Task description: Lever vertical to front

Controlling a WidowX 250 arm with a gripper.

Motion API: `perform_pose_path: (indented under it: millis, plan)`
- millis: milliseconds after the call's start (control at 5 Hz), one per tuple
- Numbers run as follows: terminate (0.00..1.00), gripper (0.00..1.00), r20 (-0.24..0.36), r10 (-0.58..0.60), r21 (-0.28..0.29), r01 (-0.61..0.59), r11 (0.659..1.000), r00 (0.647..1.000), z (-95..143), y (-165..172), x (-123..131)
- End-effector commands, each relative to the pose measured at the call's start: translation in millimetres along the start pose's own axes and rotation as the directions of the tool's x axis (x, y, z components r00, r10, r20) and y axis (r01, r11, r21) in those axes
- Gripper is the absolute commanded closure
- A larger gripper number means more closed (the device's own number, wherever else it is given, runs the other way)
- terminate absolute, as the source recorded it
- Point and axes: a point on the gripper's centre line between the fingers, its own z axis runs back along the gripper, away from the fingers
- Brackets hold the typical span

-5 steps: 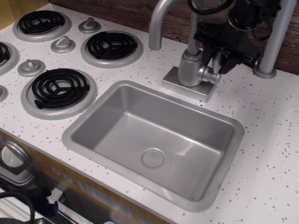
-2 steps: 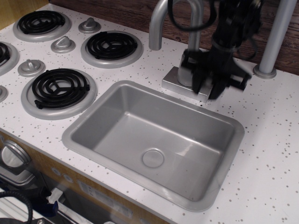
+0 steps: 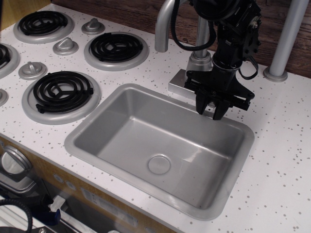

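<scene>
My black gripper (image 3: 210, 109) hangs fingers-down in front of the faucet body (image 3: 199, 61), over the rear rim of the sink (image 3: 121, 92). Its two fingertips (image 3: 201, 106) stand apart with a small gap between them, and nothing shows held in that gap. The lever is hidden behind the gripper and wrist, on the faucet body's right side. The faucet's square base (image 3: 179, 81) shows just left of the gripper.
The curved faucet spout (image 3: 164, 24) rises at the back. A grey post (image 3: 286, 39) stands at the right rear. Stove burners (image 3: 62, 91) and conical knobs (image 3: 65, 46) fill the left. The sink basin has a round drain (image 3: 159, 164).
The gripper came from behind and right of the faucet, down and forward to its front side. It now covers the lever, which showed in the earliest picture.
</scene>
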Motion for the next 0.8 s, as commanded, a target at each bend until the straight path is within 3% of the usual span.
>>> perform_pose_path:
  millis: [0,200,400,600]
  plan:
    - [0.0,0.0,0.068,0.011,0.056,-0.015,0.998,0.998,34,-6,10]
    - [0.0,0.0,0.046,0.019,0.115,-0.024,0.993,0.999,53,-5,10]
    - [0.0,0.0,0.034,0.015,0.134,-0.019,0.991,0.999,65,0,12]
    - [1.0,0.0,0.023,0.008,0.158,-0.012,0.987,1.0,75,3,14]
